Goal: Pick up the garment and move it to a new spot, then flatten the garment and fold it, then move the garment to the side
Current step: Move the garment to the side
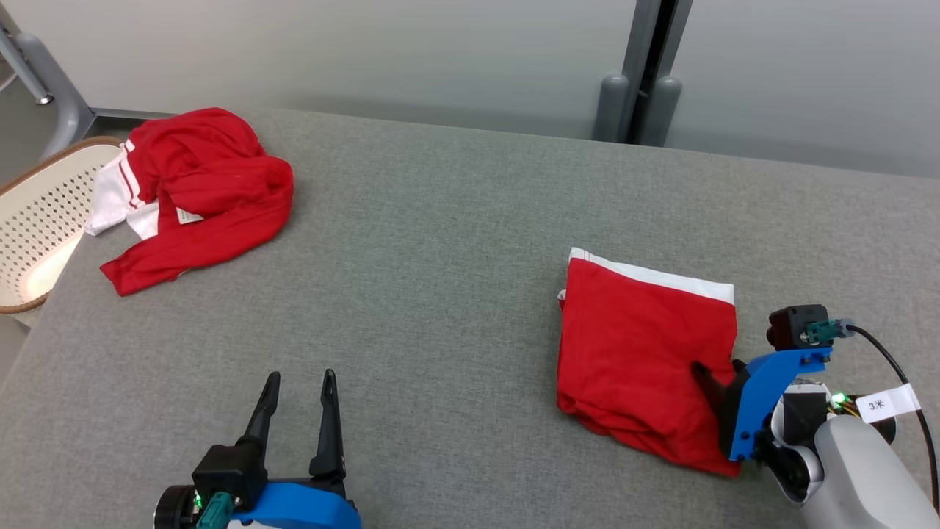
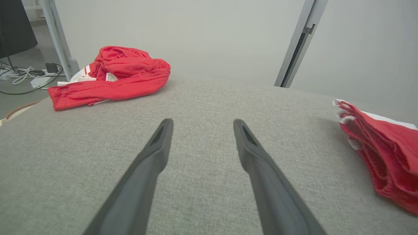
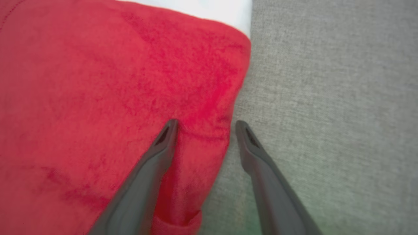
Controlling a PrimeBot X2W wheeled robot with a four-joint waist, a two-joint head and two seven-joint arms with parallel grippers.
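The garment (image 1: 639,345), red with a white band along its far edge, lies folded into a rectangle on the right of the grey fabric table (image 1: 440,257). My right gripper (image 1: 723,378) is open and straddles its right edge. In the right wrist view, one finger (image 3: 163,147) presses on the red garment (image 3: 98,98) and the other finger (image 3: 251,150) rests on bare table beside it. My left gripper (image 1: 301,376) stands open near the front edge, left of centre, with nothing between its fingers (image 2: 156,147). The folded garment (image 2: 385,147) sits far to its right.
A second red and white garment (image 1: 205,184) lies crumpled at the table's far left corner. Beside it, a perforated white basket (image 1: 44,213) stands off the left edge. A grey post (image 1: 639,73) rises behind the table. Cables (image 2: 19,71) lie on the floor.
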